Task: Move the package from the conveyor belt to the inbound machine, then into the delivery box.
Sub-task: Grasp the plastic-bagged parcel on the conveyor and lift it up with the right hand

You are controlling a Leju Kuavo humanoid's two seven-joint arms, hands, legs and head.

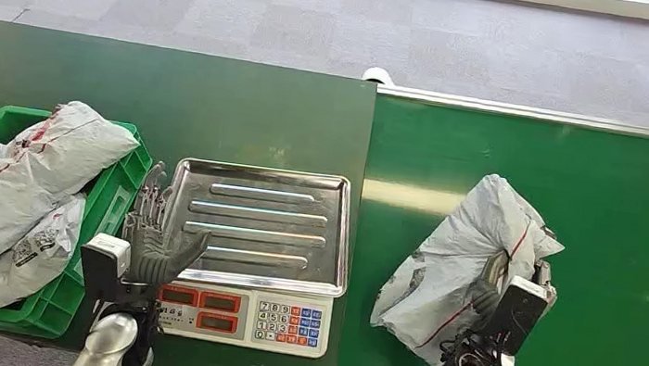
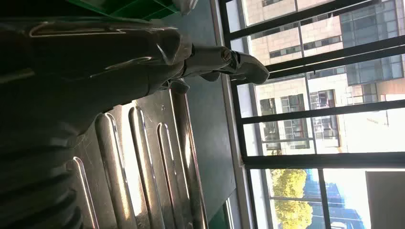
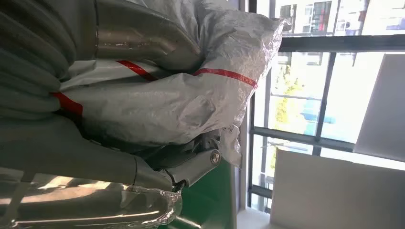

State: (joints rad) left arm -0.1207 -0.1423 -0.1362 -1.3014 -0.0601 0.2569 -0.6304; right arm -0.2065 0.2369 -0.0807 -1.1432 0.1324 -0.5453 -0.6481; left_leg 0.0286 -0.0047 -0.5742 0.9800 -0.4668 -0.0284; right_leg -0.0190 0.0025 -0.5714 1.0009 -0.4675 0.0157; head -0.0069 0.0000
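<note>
The scale's keypad (image 1: 289, 320) is showing digits 1 through 9 at six o'clock; print on the bags is staying unreadable.

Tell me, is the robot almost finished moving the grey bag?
Not yet. The right hand grips the grey package, which is held up above the green conveyor belt. The scale's metal tray has nothing on it, and the left hand rests open at its edge. Still left: onto the scale, then into the green box, which already holds other bags.
</note>
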